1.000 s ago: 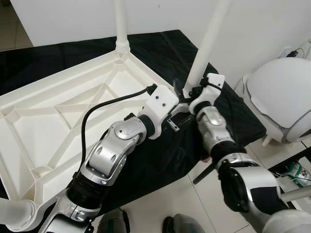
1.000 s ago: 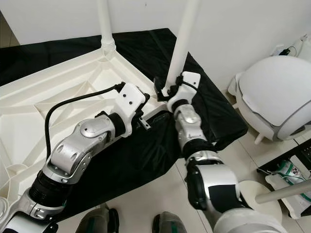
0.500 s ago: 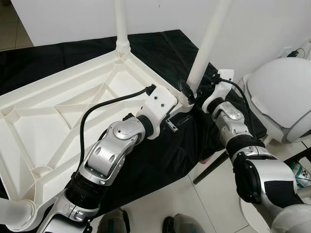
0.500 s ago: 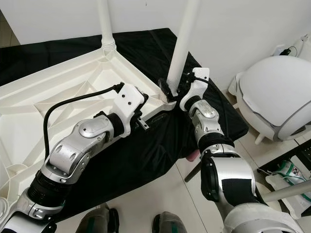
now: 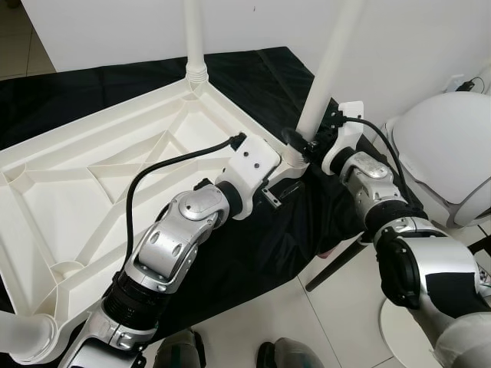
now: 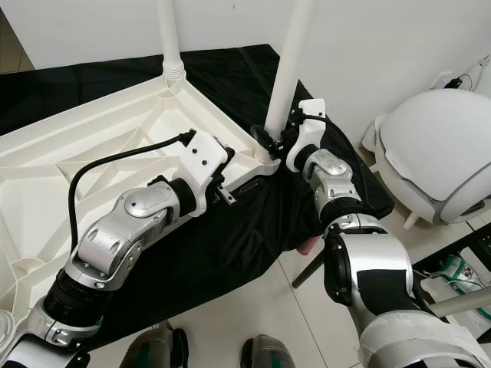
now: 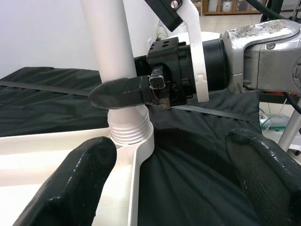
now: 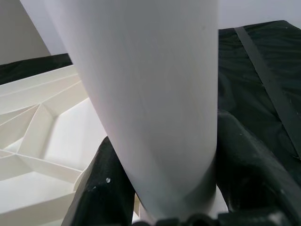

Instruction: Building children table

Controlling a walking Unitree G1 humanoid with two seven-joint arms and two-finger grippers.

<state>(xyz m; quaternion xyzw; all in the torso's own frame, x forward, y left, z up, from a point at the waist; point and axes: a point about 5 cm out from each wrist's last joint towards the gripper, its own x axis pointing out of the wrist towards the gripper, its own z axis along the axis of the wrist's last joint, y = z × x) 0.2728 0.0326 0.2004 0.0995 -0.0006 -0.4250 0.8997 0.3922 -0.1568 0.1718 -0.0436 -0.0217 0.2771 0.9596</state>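
The right gripper (image 7: 123, 92) clamps the white leg (image 5: 326, 73) at the upturned tabletop's (image 5: 92, 180) near right corner socket; the left gripper (image 7: 169, 176), fingers apart, sits beside it. No readable writing, seemingly.

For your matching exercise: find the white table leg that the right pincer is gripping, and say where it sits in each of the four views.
Left eye view: table leg, upper centre-right.
Right eye view, upper centre.
Left wrist view, upper left of centre, right pincer across it.
Right wrist view, centre, between black fingers.
Shared landmark: the upturned white tabletop.
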